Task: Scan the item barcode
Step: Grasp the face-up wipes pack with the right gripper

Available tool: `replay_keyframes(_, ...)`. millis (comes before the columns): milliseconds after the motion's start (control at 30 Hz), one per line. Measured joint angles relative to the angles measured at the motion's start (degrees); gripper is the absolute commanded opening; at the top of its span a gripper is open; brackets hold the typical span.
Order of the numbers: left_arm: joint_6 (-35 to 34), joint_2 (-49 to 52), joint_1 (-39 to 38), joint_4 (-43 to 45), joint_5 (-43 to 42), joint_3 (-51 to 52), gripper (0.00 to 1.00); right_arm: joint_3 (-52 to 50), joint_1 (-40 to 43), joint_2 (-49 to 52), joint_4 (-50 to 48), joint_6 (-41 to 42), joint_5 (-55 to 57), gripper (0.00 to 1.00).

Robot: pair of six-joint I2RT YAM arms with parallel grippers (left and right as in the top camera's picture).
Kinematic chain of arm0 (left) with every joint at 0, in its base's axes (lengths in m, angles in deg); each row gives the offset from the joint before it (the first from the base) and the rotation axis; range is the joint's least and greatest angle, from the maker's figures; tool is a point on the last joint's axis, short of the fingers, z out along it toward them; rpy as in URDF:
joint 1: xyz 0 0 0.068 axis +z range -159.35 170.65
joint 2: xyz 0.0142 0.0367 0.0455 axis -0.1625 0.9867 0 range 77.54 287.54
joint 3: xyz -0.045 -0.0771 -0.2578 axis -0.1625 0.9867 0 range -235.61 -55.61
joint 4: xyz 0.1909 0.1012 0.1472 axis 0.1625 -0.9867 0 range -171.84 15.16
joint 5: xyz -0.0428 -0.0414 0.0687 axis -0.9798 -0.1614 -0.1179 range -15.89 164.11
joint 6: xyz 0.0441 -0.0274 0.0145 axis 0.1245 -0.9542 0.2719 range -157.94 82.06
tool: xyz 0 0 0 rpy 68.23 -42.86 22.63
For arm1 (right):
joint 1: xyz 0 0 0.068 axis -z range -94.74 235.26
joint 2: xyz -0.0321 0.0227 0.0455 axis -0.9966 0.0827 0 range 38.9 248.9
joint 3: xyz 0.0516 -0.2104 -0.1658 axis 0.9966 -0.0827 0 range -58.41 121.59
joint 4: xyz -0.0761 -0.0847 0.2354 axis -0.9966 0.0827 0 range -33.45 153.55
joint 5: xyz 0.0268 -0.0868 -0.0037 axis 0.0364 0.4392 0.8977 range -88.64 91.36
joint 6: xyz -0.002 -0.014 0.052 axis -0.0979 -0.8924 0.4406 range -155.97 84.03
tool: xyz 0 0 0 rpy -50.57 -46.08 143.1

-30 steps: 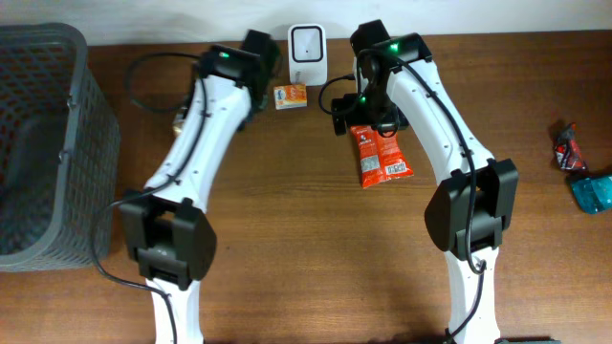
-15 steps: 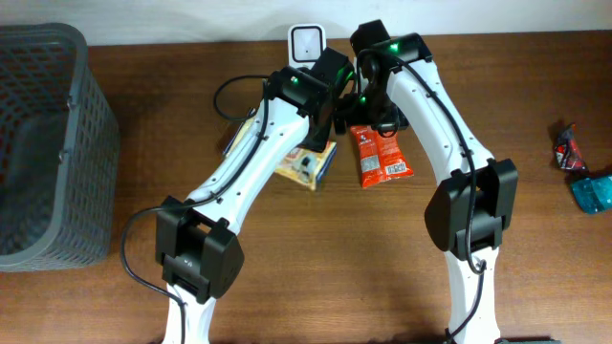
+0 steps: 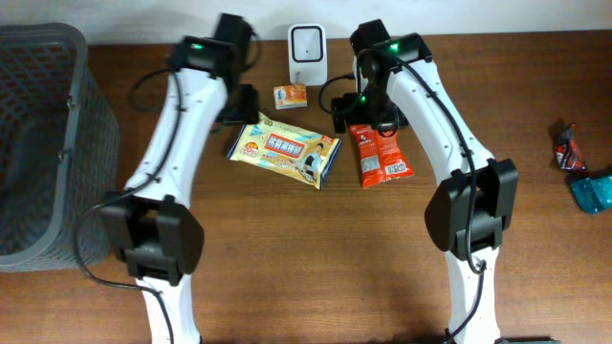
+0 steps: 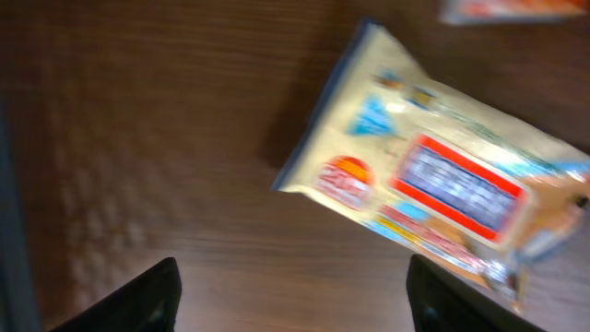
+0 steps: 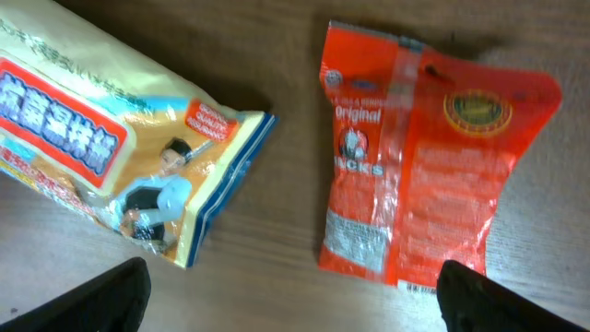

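A yellow packet [image 3: 284, 150] lies flat on the table left of centre, with no gripper touching it. My left gripper [image 3: 239, 107] hovers open just off its left end. In the left wrist view the packet [image 4: 442, 175] lies up and to the right of my open gripper [image 4: 293, 309], with only bare wood between the fingertips [image 4: 138, 300]. A red packet [image 3: 381, 156] lies flat to the right, under my open right gripper [image 3: 356, 117]. The right wrist view shows the red packet [image 5: 433, 203] and the yellow packet's end [image 5: 111, 157] above the open gripper [image 5: 295, 304]. The white scanner [image 3: 307, 48] stands at the back.
A small orange box [image 3: 290, 95] sits in front of the scanner. A dark mesh basket [image 3: 43, 143] fills the left edge. At the far right lie a dark red wrapper [image 3: 569, 146] and a teal packet [image 3: 593, 191].
The left arm swung to the centre with the yellow packet, let it go on the table, and pulled back left with its jaws opened. The right arm and red packet stayed put.
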Motion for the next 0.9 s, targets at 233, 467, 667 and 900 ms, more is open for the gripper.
replay_keyframes(233, 0.0, 0.0, 4.7, 2.2, -0.4, 6.6, 0.42, 0.0, 0.0, 0.0, -6.6, 0.4, -5.4, 0.94)
replay_keyframes(467, -3.3, 0.0, 8.0, 4.5, -0.6, 10.4, 0.43, 0.0, -4.2, 1.1, -12.2, -13.3, -12.3, 0.91)
replay_keyframes(667, -5.0, 0.0, 11.5, 4.3, -1.7, 10.4, 0.52, 0.0, -9.4, 6.7, -18.3, -18.5, -9.9, 0.91)
replay_keyframes(900, -6.0, 0.0, 14.2, 4.3, -3.5, 10.7, 0.7, 0.0, -10.5, 10.2, -19.2, -30.6, -8.8, 0.92)
